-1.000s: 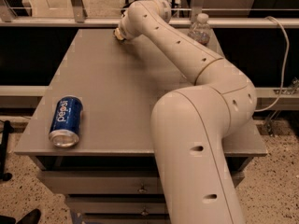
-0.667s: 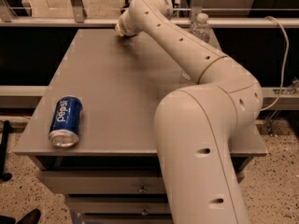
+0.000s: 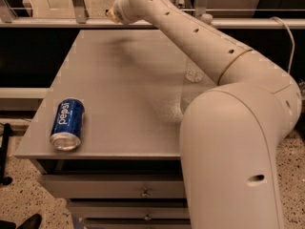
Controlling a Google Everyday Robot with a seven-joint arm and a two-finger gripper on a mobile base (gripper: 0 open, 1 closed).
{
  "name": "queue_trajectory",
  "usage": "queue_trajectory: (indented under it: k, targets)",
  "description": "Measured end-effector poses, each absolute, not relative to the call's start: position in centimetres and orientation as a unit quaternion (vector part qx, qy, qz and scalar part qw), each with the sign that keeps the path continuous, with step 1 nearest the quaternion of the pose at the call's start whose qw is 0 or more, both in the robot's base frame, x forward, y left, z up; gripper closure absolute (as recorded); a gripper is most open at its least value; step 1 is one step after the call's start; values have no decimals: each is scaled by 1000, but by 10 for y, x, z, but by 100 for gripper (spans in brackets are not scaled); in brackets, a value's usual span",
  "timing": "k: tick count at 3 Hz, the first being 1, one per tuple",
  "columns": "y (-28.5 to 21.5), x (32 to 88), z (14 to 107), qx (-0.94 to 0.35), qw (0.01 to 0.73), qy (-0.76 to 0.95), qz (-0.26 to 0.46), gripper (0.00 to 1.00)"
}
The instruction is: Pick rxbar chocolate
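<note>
The rxbar chocolate shows as a small yellowish piece held between the gripper's fingers. My arm reaches across the grey table [image 3: 124, 94] to its far edge. The gripper [image 3: 113, 15] is at the top of the view, above the far edge, and its fingers show. A blue Pepsi can [image 3: 66, 124] lies on its side near the table's front left corner, far from the gripper.
A clear water bottle [image 3: 190, 78] stands at the table's right side, mostly behind my arm, with its cap [image 3: 206, 18] showing above it. A rail [image 3: 57, 22] runs behind the table. Drawers [image 3: 143, 192] sit under the tabletop. A cable [image 3: 286, 32] hangs at the right.
The gripper end has risen a little from the table's far edge and shifted slightly left. The can has not moved.
</note>
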State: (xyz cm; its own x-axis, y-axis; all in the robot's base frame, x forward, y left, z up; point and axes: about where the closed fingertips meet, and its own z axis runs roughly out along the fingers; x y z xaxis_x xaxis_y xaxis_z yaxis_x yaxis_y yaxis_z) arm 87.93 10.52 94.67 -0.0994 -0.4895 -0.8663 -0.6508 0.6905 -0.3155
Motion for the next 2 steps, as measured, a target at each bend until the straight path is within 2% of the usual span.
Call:
queue_trajectory:
  k: [1, 2]
  targets:
    - [104, 849, 970, -391, 568, 717, 105, 100]
    - [76, 809, 993, -374, 594, 687, 190, 100]
